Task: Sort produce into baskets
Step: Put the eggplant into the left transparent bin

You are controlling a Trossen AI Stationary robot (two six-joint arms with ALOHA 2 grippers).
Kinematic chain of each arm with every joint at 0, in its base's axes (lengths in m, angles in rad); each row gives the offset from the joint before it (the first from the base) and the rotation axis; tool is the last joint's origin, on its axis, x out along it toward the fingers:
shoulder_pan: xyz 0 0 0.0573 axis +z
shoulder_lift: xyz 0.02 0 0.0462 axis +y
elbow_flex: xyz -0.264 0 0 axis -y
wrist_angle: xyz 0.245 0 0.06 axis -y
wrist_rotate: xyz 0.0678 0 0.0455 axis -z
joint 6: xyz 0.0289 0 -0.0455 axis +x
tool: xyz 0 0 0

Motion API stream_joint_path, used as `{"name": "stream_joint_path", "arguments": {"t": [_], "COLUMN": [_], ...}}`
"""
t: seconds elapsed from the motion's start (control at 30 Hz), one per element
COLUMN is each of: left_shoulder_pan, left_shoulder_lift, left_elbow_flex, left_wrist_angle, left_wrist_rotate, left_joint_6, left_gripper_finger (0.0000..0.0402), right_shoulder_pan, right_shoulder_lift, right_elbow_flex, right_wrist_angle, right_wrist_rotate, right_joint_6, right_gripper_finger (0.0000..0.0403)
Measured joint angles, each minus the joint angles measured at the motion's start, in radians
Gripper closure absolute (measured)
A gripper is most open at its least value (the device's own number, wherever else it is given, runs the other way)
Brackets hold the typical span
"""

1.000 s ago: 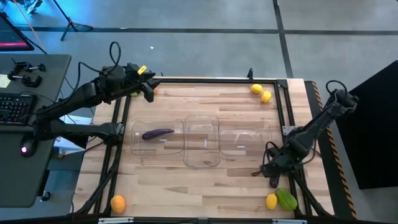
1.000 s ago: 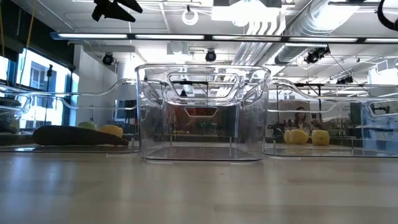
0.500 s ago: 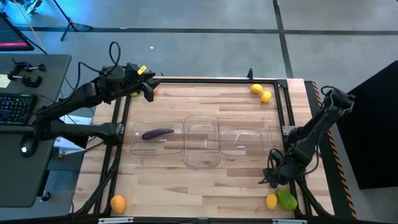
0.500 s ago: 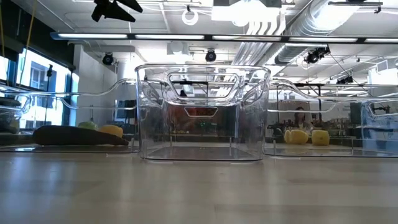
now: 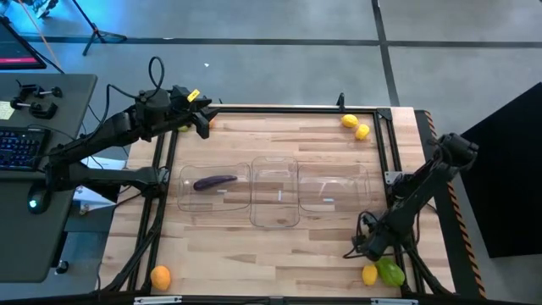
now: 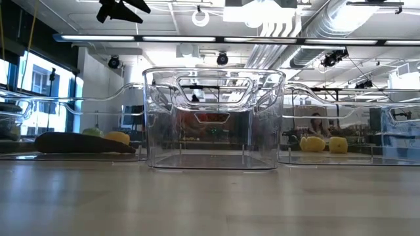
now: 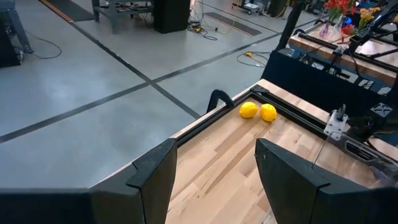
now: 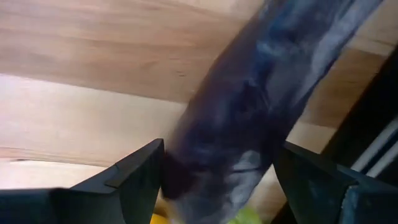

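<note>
right gripper (image 5: 366, 247) open around the second eggplant (image 8: 249, 118) near the front corner, next it needs carrying to the left basket (image 5: 188, 202).

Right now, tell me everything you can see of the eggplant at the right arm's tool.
The eggplant is slim, dark purple and glossy, with pale reflections. In the right wrist view it fills the gap between the right tool's fingers, lying slantwise above the wooden table. Whether it is gripped or touching the wood is unclear. A bit of yellow and green produce shows just beyond it.

Dark slim arms, black looping cables; left arm (image 5: 110, 135) bears yellow tag.
</note>
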Motion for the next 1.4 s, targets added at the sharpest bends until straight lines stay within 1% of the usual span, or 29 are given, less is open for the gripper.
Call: {"name": "stream_joint_path", "arguments": {"t": [0.07,0.13,0.2,0.3,0.37,0.4,0.5,0.6,0.67,0.7,0.77,0.83,0.87,0.97,1.03,1.1,1.2,1.3,1.4], "left_shoulder_pan": [0.0,0.0,0.0,0.0,0.0,0.0,0.0,0.0,0.0,0.0,0.001,0.001,0.001,0.001,0.001,0.0,0.0,0.0,0.0], "left_shoulder_lift": [0.0,0.0,0.0,0.0,0.0,0.0,0.0,0.0,0.0,0.0,0.0,0.0,0.0,0.0,0.0,0.0,-0.001,-0.002,-0.001], "left_elbow_flex": [0.0,0.0,0.0,0.0,0.0,0.0,0.0,0.0,0.0,0.0,0.0,0.0,0.0,0.0,0.0,0.0,0.0,0.0,0.0], "left_wrist_angle": [0.0,0.0,0.0,0.0,0.001,0.002,0.017,0.028,0.038,0.046,0.064,0.095,0.114,0.169,0.194,0.211,0.241,0.266,0.294], "left_wrist_rotate": [0.0,0.0,0.0,0.0,0.0,0.0,0.0,0.0,0.0,0.0,0.0,0.0,-0.001,-0.001,0.0,0.01,0.066,0.126,0.158], "left_joint_6": [0.0,0.0,0.0,0.0,0.0,0.0,0.0,0.011,0.019,0.023,0.046,0.079,0.093,0.108,0.107,0.107,0.087,0.067,0.022], "left_gripper_finger": [0.0195,0.0195,0.0195,0.0195,0.0195,0.0195,0.0195,0.0195,0.0195,0.0195,0.0195,0.0195,0.0195,0.0195,0.0195,0.0195,0.0195,0.0195,0.0195], "right_shoulder_pan": [0.0,0.0,-0.001,0.0,0.0,0.001,0.002,0.003,0.0,-0.006,-0.035,-0.089,-0.131,-0.293,-0.41,-0.52,-0.669,-0.789,-0.869], "right_shoulder_lift": [0.017,0.024,0.022,-0.003,-0.039,-0.063,-0.141,-0.227,-0.283,-0.308,-0.353,-0.387,-0.398,-0.402,-0.384,-0.352,-0.283,-0.196,-0.094], "right_elbow_flex": [0.001,0.003,0.004,0.005,0.023,0.038,0.089,0.124,0.14,0.147,0.157,0.158,0.158,0.158,0.158,0.158,0.158,0.158,0.158], "right_wrist_angle": [0.014,0.02,0.022,0.007,0.005,0.018,0.046,0.114,0.179,0.206,0.257,0.302,0.316,0.351,0.405,0.51,0.654,0.712,0.763], "right_wrist_rotate": [-0.004,-0.006,0.0,0.005,-0.012,-0.04,-0.166,-0.265,-0.278,-0.261,-0.187,-0.111,-0.099,-0.118,-0.122,-0.141,-0.219,-0.283,-0.299], "right_joint_6": [-0.003,-0.005,-0.008,-0.016,-0.059,-0.089,-0.16,-0.173,-0.188,-0.206,-0.254,-0.317,-0.357,-0.519,-0.648,-0.789,-0.975,-1.143,-1.273], "right_gripper_finger": [0.0127,0.0149,0.0186,0.0252,0.0257,0.0257,0.0257,0.0257,0.0257,0.0257,0.0257,0.0257,0.0257,0.0257,0.0257,0.0257,0.0257,0.0257,0.0257]}}
